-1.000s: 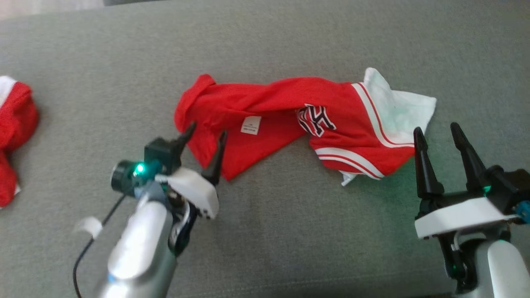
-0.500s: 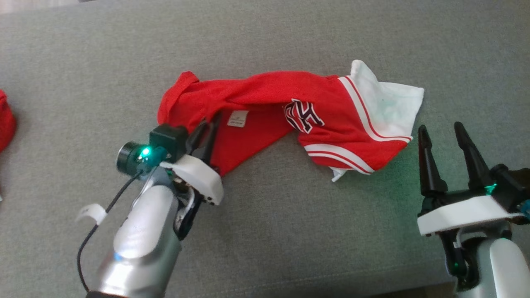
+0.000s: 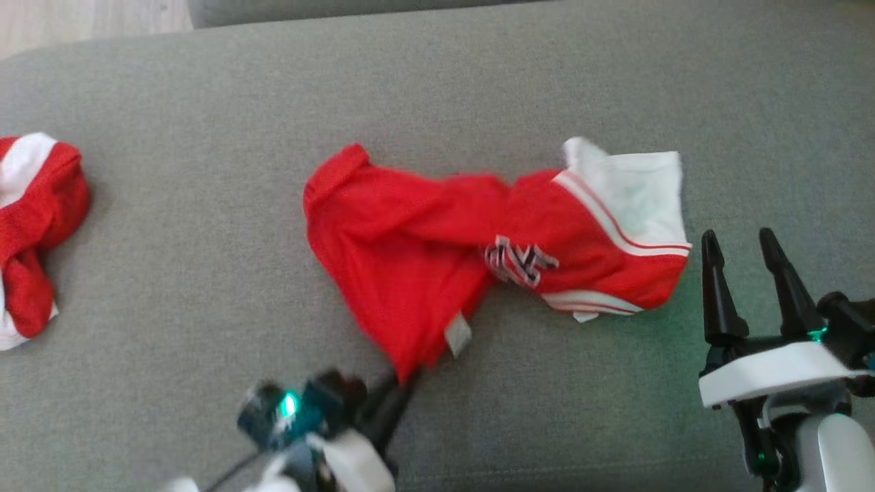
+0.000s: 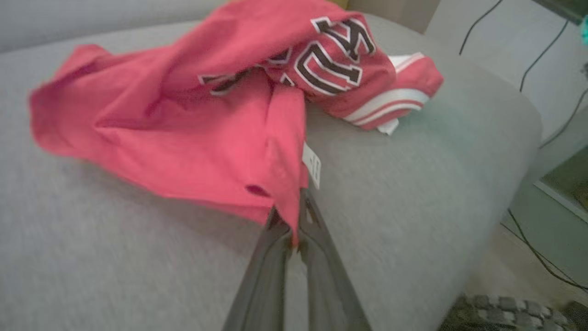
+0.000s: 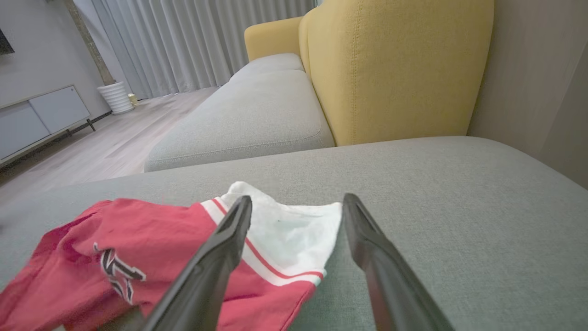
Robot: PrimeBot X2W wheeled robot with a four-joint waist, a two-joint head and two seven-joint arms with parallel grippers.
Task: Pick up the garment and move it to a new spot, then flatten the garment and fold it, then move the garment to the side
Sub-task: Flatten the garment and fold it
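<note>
left jaws clamped on a thin near corner of the red mesh garment (image 3: pixel 410 273), which lies mid grey sofa cushion (image 3: pixel 171 239). right jaws apart, just right of its white end. likely risk: slight bite slips under drag; twisted middle may tighten.

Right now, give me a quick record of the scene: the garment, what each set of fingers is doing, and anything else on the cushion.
surface: grey cushion
garment: red jersey, crumpled, with a white striped end on its right
left fingers: shut on the jersey's near edge, beside the label
right fingers: open, holding nothing, close to the white end
other item: second red-and-white garment, bunched at the far left
</note>
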